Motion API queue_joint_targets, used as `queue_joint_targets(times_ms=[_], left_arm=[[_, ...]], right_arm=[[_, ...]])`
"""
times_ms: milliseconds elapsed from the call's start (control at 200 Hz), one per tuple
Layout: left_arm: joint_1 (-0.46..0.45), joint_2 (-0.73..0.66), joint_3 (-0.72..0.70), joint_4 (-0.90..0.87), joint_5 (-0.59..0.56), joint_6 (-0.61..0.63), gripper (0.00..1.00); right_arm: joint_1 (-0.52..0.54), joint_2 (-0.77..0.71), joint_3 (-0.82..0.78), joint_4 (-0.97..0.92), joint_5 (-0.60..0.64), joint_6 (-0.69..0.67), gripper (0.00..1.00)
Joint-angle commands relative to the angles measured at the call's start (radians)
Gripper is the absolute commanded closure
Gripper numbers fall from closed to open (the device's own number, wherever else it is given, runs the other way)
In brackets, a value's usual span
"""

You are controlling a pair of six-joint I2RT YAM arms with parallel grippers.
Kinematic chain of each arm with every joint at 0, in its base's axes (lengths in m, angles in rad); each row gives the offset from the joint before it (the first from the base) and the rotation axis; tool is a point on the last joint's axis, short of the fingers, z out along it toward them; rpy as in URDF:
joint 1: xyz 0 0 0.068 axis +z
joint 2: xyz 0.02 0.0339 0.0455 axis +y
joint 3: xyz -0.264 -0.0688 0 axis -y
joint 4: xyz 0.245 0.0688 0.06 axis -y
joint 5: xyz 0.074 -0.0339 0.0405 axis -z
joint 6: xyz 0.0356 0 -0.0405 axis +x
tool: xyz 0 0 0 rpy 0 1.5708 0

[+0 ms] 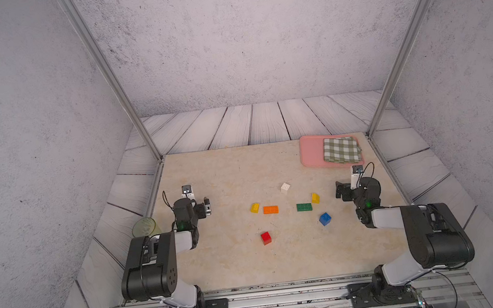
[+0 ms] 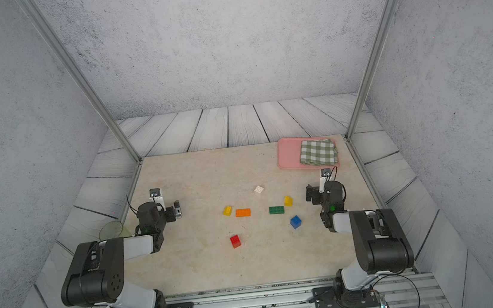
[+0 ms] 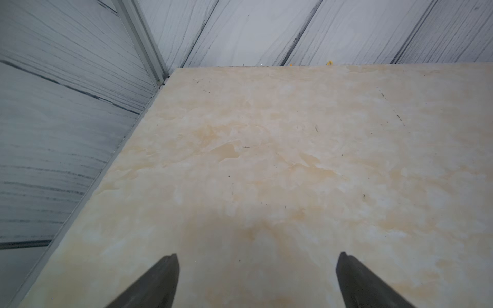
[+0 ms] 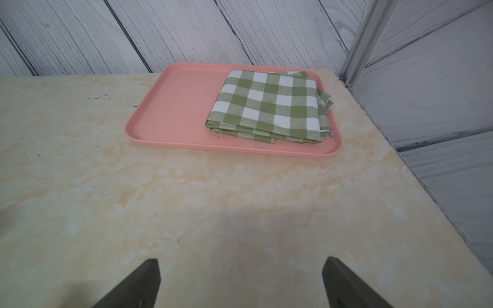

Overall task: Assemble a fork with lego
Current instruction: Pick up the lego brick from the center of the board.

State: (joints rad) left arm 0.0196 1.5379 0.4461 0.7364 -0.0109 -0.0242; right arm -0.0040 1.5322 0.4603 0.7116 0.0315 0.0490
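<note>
The lego lies as loose bricks mid-table, none touching. In both top views I see a white brick (image 1: pixel 285 187), a yellow sloped brick (image 1: pixel 254 208), a flat orange brick (image 1: pixel 270 209), a flat green brick (image 1: pixel 304 207), a second yellow brick (image 1: pixel 315 197), a blue brick (image 1: pixel 325 218) and a red brick (image 1: pixel 266 238). No fork is in view. My left gripper (image 3: pixel 257 260) is open over bare table, left of the bricks. My right gripper (image 4: pixel 241 264) is open too, right of them, holding nothing.
A pink tray (image 1: pixel 310 151) with a folded green-checked cloth (image 1: pixel 341 150) sits at the back right corner, just beyond the right gripper. A translucent green cup (image 1: pixel 144 227) stands off the table's left edge by the left arm. Metal frame posts (image 1: pixel 373 129) rise at the back corners.
</note>
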Motion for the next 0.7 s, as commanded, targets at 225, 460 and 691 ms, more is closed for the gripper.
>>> queue_joint_targets(times_ms=[225,460,691], left_arm=[[0.003,-0.024,0.020,-0.033,0.011,0.008,0.02],[0.003,-0.042,0.039,-0.079,0.023,0.015,0.02],[0.001,-0.011,0.016,-0.016,0.011,0.007,0.02]], right_arm=[[-0.009,-0.015,0.016,-0.030,-0.022,0.001,0.01],[-0.007,-0.015,0.025,-0.047,-0.010,0.006,0.01],[-0.008,0.000,0.003,0.003,-0.013,0.006,0.01]])
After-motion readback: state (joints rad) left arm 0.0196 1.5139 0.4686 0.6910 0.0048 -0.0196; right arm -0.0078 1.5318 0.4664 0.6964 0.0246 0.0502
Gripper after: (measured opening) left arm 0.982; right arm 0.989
